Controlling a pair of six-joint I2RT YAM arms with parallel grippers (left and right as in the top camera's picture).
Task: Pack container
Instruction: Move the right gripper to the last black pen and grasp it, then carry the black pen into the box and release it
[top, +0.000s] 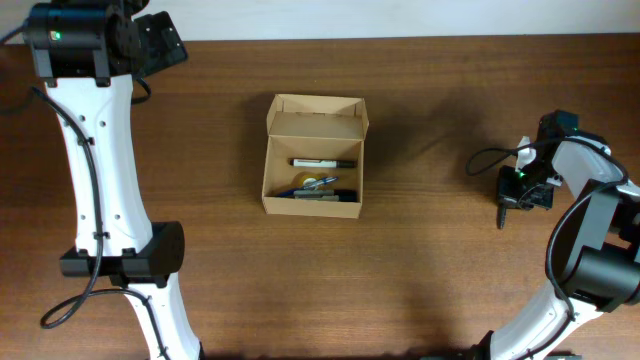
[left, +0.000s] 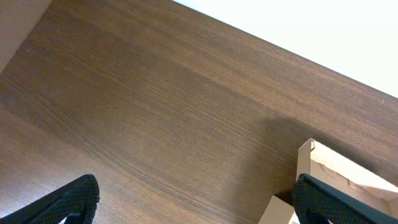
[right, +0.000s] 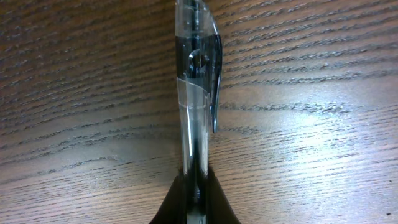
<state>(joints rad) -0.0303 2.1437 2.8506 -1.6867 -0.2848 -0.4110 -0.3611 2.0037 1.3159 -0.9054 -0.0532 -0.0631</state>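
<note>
Container: lid open, mid-counter, pens lying inside. Right gripper: jaws pinched on a clear ballpoint pen, well right of the container. Left gripper: jaws spread wide, holding nothing, over the far-left corner.

Even light from above falls on the brown wood-grain desk, where the small tan cardboard box throws a faint shadow toward the left. In the right wrist view pale glare crosses the grain beside the clear plastic pen with a dark clip (slightly soft, so near the lens), and the left wrist view burns out to white at upper right.
</note>
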